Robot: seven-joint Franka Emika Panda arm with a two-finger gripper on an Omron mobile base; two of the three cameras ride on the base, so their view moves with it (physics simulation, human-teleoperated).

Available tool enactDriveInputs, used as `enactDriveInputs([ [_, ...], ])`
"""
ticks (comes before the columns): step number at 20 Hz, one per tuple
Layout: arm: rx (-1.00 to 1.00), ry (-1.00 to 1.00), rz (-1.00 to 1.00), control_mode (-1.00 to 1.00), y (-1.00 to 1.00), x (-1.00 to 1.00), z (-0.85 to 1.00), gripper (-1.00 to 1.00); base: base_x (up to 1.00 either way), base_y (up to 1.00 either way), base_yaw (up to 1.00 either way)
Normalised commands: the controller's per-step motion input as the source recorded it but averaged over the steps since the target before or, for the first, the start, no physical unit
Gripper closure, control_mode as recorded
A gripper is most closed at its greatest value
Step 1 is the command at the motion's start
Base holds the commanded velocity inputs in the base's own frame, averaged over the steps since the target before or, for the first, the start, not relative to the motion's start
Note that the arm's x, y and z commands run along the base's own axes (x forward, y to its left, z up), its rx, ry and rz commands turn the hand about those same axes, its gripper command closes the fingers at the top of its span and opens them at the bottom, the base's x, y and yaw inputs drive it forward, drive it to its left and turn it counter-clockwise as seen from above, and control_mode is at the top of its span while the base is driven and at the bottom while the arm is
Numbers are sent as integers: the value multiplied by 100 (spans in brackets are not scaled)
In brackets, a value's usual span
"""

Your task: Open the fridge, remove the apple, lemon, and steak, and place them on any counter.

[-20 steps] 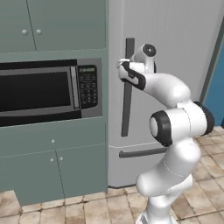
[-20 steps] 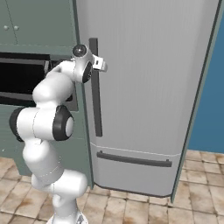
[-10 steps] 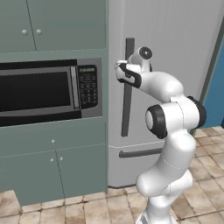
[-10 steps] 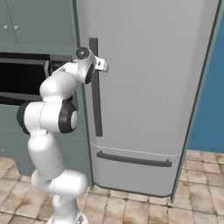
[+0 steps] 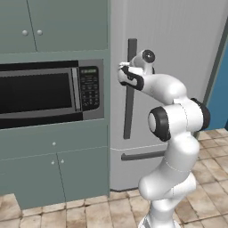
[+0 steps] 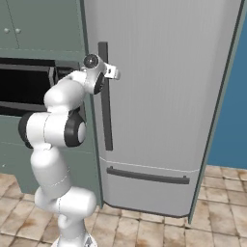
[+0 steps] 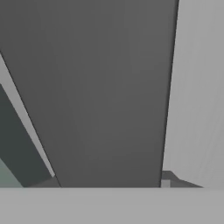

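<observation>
Left base view: the fridge (image 5: 178, 49) stands tall and closed at the right of the grey-green cabinet (image 5: 53, 26), its door flat toward the cameras and its long axis vertical. Its top is cut off by the frame edge. The cabinet holds a microwave (image 5: 49, 95), door shut, with its left part cut off. Tiled floor (image 5: 89, 211) runs along the bottom.

On the fridge door, the upright handle (image 5: 130, 89) is a long dark bar that runs vertically, close to the door's left edge. A shorter dark bar, the drawer handle (image 6: 147, 175), lies horizontally low on the front.

The arm reaches up from the base and bends toward the upright handle. The gripper (image 5: 124, 75) sits at the upper part of that bar, in front of it. In the right base view the gripper (image 6: 107, 72) meets the bar at the same height. The wrist and hand hide the fingertips in both base views.

In the hand view, the upright handle (image 7: 109, 92) is a broad dark band, very near, with pale door surface on its right. Whether the gripper stands open or has closed on the bar cannot be told. The fridge's contents are hidden behind the closed door.
</observation>
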Motion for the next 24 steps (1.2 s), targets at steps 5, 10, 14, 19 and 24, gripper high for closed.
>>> enactDriveInputs([
  [5, -3, 0, 0, -100, -14, -52, 3, 100, 0, 0, 0],
  [10, -13, 0, 1, -100, -61, -100, 9, 100, 0, 0, 0],
  [14, -11, 0, 8, -100, -90, -100, 0, 100, 0, 0, 0],
  [19, -6, 0, 18, -100, -93, -100, -4, 100, 0, 0, 0],
  [24, -2, 0, 24, -100, -70, -100, -2, 100, 0, 0, 0],
])
